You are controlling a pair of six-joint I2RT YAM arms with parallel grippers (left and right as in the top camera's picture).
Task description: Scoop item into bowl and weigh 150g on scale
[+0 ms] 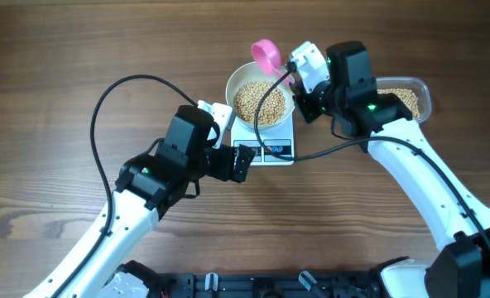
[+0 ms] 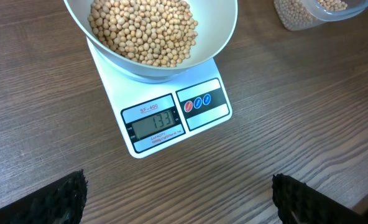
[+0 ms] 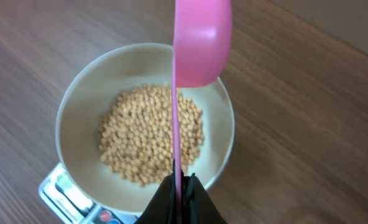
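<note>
The white bowl (image 1: 231,93) stands on the scale (image 1: 266,151), holding a heap of tan beans (image 1: 257,101). In the left wrist view the scale (image 2: 206,102) shows 133 under the bowl (image 2: 224,37) of beans (image 2: 143,31). My right gripper (image 1: 290,73) is shut on the handle of a pink scoop (image 1: 267,55), whose head hangs over the bowl's far rim. The right wrist view shows the scoop (image 3: 199,40) turned on its side above the bowl (image 3: 78,124), held in the right gripper (image 3: 181,183). My left gripper (image 2: 178,199) stands open over bare table in front of the scale, holding nothing.
A clear plastic tub (image 1: 410,98) with more beans sits to the right of the scale, partly under my right arm; its corner shows as the tub (image 2: 308,15) in the left wrist view. A black cable loops across the bowl and the scale's front.
</note>
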